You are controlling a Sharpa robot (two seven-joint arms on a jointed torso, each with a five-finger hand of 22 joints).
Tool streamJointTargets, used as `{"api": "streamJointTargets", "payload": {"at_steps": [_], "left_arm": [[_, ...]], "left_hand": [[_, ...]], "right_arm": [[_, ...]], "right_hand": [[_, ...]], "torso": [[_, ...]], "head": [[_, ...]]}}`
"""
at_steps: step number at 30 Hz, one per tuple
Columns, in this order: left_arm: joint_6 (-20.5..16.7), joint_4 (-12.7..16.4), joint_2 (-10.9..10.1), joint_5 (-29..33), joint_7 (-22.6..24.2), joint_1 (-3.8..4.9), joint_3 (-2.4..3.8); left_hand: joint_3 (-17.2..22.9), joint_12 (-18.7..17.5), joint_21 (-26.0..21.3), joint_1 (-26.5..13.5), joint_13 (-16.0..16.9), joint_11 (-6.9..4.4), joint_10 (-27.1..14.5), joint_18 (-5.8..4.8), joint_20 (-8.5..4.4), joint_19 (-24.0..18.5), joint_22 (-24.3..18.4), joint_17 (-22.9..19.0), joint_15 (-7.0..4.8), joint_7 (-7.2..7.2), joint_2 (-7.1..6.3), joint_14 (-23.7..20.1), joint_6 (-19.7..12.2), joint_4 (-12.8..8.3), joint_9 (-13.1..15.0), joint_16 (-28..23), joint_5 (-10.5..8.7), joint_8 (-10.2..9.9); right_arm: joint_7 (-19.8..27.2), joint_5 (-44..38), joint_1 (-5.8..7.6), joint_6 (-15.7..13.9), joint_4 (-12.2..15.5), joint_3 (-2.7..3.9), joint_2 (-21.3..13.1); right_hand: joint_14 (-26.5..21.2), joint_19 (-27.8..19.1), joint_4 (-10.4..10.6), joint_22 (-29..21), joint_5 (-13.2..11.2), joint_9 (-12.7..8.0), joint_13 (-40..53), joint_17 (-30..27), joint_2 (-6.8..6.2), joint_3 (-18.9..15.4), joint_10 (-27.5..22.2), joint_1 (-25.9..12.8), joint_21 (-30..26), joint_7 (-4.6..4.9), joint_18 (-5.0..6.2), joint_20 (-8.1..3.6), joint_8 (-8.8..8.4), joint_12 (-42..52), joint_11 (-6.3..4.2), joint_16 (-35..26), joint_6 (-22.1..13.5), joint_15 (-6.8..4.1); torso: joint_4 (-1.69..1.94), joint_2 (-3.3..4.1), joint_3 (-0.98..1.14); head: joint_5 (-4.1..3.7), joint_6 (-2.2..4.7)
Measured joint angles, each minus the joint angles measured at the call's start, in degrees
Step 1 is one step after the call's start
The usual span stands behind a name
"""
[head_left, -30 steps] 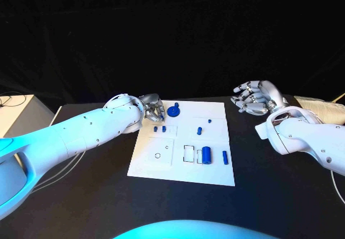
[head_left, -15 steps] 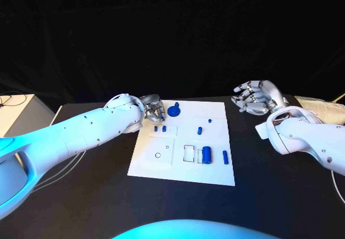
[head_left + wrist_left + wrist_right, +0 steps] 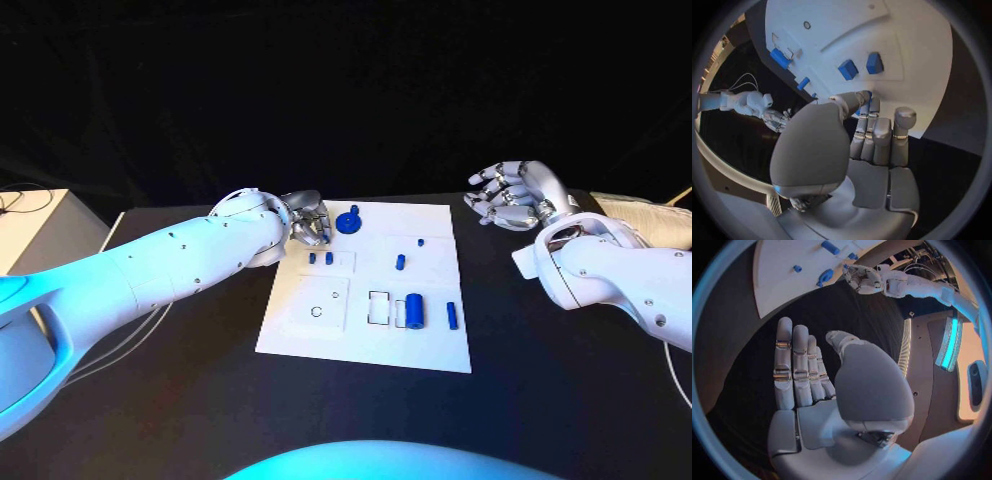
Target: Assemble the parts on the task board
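Little is shifting since before: left hand (image 3: 309,222) is staying at the task board's (image 3: 433,340) far left corner, fingers partly closed beside a round blue part (image 3: 349,220), while right hand (image 3: 515,197) is hovering open off its far right corner.

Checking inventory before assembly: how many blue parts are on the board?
7 visible: round part at the far corner by the left hand, two pegs, small dot, peg, cylinder, thin rod. The hand may hide more.
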Motion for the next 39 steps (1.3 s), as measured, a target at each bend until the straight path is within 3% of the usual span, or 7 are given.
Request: {"api": "streamJointTargets", "payload": {"at_steps": [16,28,32,39], "left_arm": [[-0.1,-0.8,0.8,0.0,-0.1,0.21,-1.0],[-0.2,-0.8,0.8,-0.1,-0.2,0.2,-1.26],[-0.3,-0.5,0.6,-0.1,-0.2,0.11,-1.33],[-0.7,-0.2,0.4,-0.1,-0.2,-0.13,-1.46]], "left_hand": [[0.0,0.0,0.0,0.0,0.2,0.01,0.0,0.0,0.0,0.0,-0.1,0.0,0.0,0.0,0.0,0.0,0.0,0.0,0.0,0.0,0.0,0.0],[-0.2,-0.9,-0.1,0.0,0.1,0.01,0.0,0.0,0.03,-0.3,-0.8,-0.7,0.11,-0.01,0.0,-0.5,0.0,-0.2,0.0,0.0,0.0,-0.5],[-0.3,-2.4,-0.8,-0.3,0.1,0.21,-0.2,0.0,0.2,-1.0,-1.7,-0.9,0.42,0.56,-0.31,-0.8,-2.0,-0.3,-0.1,0.0,0.0,-2.4],[-2.4,-4.1,-1.3,-1.4,0.6,1.1,-1.2,0.0,0.62,-1.5,-2.1,-1.3,0.96,-0.16,-1.45,-1.4,-7.6,-0.5,-1.3,0.0,0.0,-6.4]], "right_arm": [[0.0,0.0,0.0,0.0,0.0,0.0,0.0],[0.0,0.0,0.0,0.0,0.0,0.0,0.0],[0.0,0.0,0.0,0.0,0.0,0.0,0.0],[0.0,-0.1,0.0,0.0,0.0,0.0,0.0]], "right_hand": [[0.0,0.0,0.0,0.0,0.0,0.0,0.0,0.0,0.0,0.0,0.0,0.0,0.0,0.0,0.0,0.0,0.0,0.0,0.0,0.0,0.0,0.0],[0.0,0.0,0.0,0.0,0.0,0.0,0.0,0.0,0.0,0.0,0.0,0.0,0.0,0.0,0.0,0.0,0.0,0.0,0.0,0.0,0.0,0.0],[0.0,0.0,0.0,-0.1,0.0,-0.1,0.0,0.0,-0.23,0.0,0.0,-0.2,0.0,0.0,0.0,0.0,0.0,0.0,0.0,0.0,0.0,0.0],[0.0,0.0,0.0,-0.1,0.0,-0.1,-0.1,0.0,-0.22,0.0,0.0,-0.2,0.0,0.0,0.0,0.0,0.0,-0.2,0.0,0.0,0.0,0.0]], "torso": [[-0.04,0.05,0.02],[-0.01,0.0,0.01],[0.04,-0.01,-0.04],[0.02,-0.01,-0.05]], "head": [[-0.21,-0.16],[-0.35,-0.25],[-0.35,-0.2],[-0.35,-0.07]]}}
